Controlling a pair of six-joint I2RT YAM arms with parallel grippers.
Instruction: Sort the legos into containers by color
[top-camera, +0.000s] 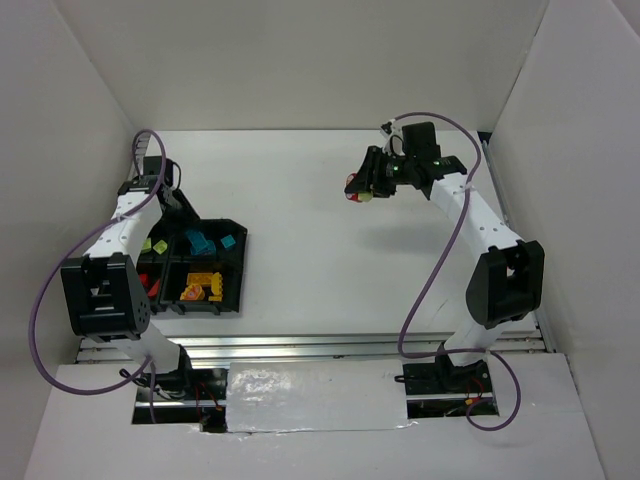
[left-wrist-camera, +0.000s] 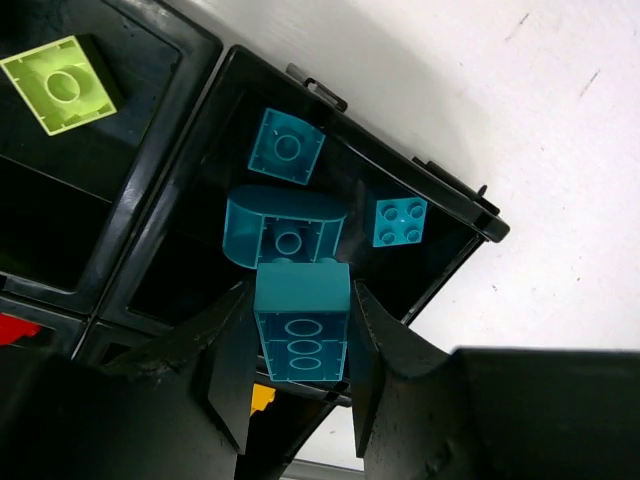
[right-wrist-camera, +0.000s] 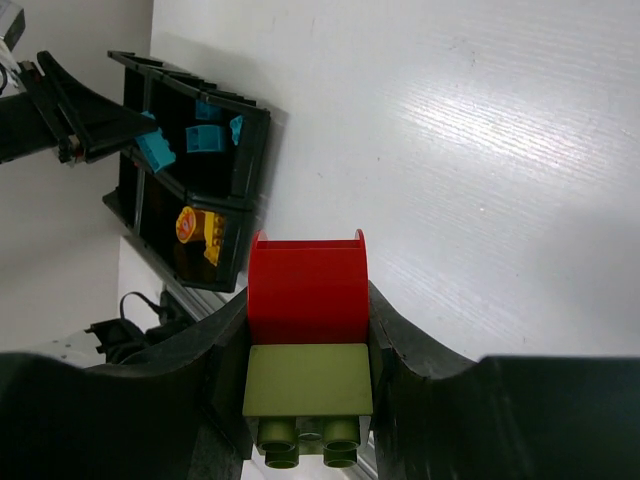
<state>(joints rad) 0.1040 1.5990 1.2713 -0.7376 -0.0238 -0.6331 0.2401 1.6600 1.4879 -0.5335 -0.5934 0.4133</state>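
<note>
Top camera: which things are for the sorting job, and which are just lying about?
For the job: tray, cyan bricks, lime brick, orange bricks, red brick, held cyan brick in left gripper, red-and-green brick in right gripper.

Just there: purple cables, silver tape.

Your tray (top-camera: 243, 265) sits at the left of the counter (top-camera: 320, 210), under your left arm (top-camera: 120, 225). The left fingers (left-wrist-camera: 232, 350) hang over its far right compartment (left-wrist-camera: 440, 190) with a brick (left-wrist-camera: 300, 320) between them; three more bricks (left-wrist-camera: 287, 145) lie inside, below. Well off to the right and farther back, the right fingers (right-wrist-camera: 400, 350) grip a two-brick stack (right-wrist-camera: 305, 300) above the counter.
</note>
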